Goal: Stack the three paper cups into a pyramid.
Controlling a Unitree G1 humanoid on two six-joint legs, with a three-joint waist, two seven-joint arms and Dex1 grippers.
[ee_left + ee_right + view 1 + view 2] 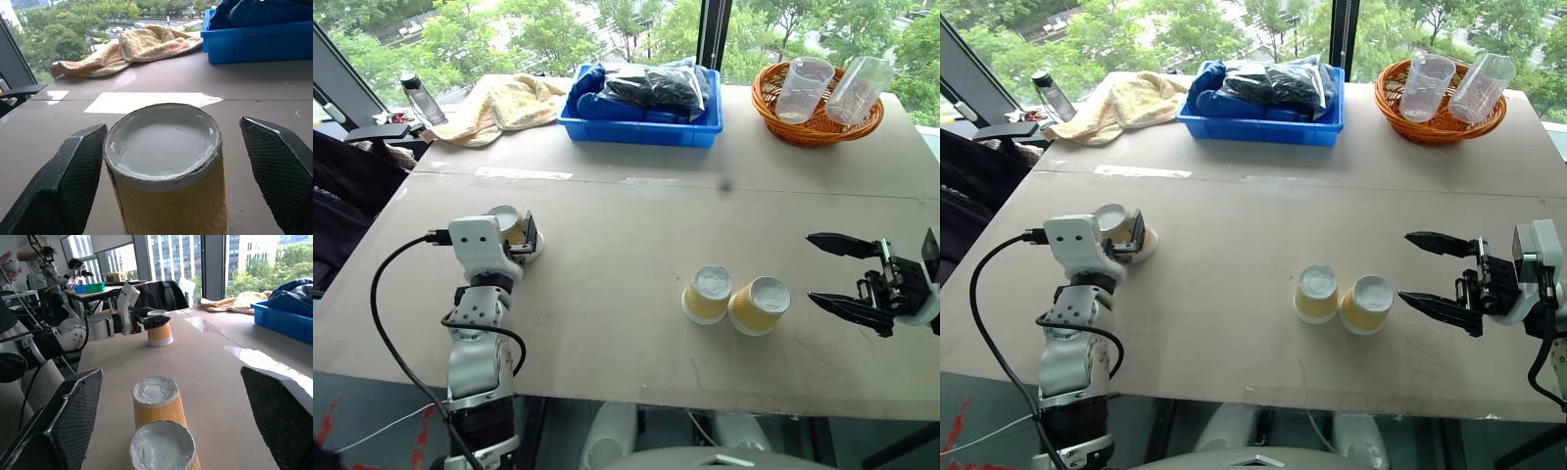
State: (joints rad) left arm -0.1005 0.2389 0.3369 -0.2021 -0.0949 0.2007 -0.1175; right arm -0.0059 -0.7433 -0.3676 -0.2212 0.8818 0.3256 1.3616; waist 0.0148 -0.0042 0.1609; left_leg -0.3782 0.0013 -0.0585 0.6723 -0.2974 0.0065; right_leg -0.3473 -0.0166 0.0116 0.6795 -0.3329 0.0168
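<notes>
So my left gripper [166, 166] has its jaws spread around one upside-down paper cup [166, 166], not pinching. My right gripper [832, 272] gapes wide beside the other two cups [736, 300], which touch mid-table.

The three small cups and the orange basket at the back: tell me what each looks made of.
The three small cups look like matte paper: ribbed yellow-tan sides and a white base with a rolled, slightly frayed edge. The orange basket looks like woven plastic or dyed wicker; its open weave shows, but the material stays uncertain.
</notes>
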